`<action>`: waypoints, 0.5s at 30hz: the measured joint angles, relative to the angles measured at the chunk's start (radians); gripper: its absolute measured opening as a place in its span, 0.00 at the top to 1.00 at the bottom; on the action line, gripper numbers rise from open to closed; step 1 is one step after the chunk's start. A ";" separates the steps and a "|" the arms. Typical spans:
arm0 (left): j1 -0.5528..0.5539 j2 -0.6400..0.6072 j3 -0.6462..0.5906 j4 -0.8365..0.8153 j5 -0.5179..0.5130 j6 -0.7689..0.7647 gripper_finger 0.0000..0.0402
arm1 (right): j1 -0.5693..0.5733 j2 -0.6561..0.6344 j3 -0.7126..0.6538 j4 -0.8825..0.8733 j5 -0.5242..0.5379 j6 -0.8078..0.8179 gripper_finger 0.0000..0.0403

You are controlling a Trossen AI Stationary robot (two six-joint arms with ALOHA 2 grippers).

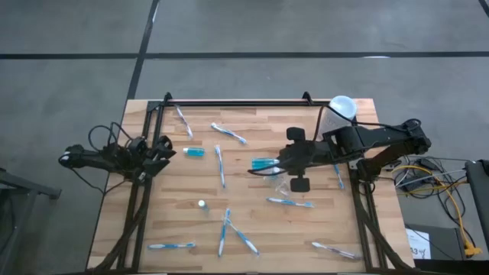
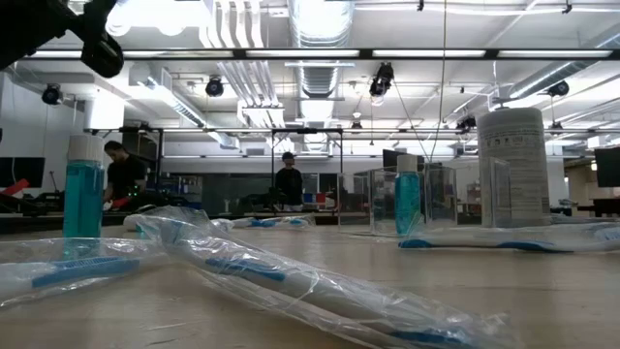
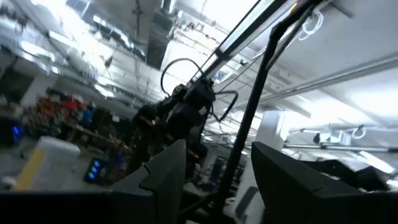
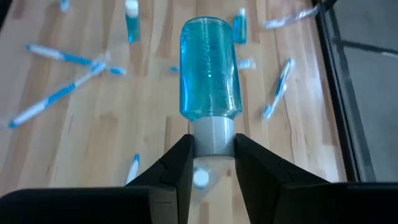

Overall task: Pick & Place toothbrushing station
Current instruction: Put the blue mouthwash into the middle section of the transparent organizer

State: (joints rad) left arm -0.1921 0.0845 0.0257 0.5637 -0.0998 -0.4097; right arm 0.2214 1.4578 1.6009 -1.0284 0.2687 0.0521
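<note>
Carrying a small clear-blue tube (image 4: 210, 68) pinched by its white cap, the right gripper (image 4: 211, 163) next needs the clear plastic holder (image 1: 280, 182); left gripper (image 3: 217, 171) waits, fingers spread.

The high camera looked straight down on the table (image 1: 252, 229); the low one sat at tabletop level. Past its fingers (image 4: 177, 168), the right wrist camera shared that tabletop; the left faced ceiling.

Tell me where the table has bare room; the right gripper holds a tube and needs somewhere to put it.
The right gripper holds a blue tube by its cap. Bare wood lies left of the standing tube, and along the far rail's middle. The near edge, with its toothbrushes, is crowded.
</note>
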 joint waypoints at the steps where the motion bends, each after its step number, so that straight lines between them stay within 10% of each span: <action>1: 0.000 0.000 0.000 -0.015 0.000 -0.012 0.53 | 0.000 0.000 0.000 0.011 0.009 0.000 0.76; 15: 0.000 0.047 0.000 -0.086 -0.269 -0.062 0.53 | 0.000 0.002 0.000 0.022 0.049 -0.002 0.76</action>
State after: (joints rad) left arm -0.1925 0.1311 0.0261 0.4780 -0.3683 -0.4717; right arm 0.2214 1.4597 1.6009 -1.0065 0.3180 0.0504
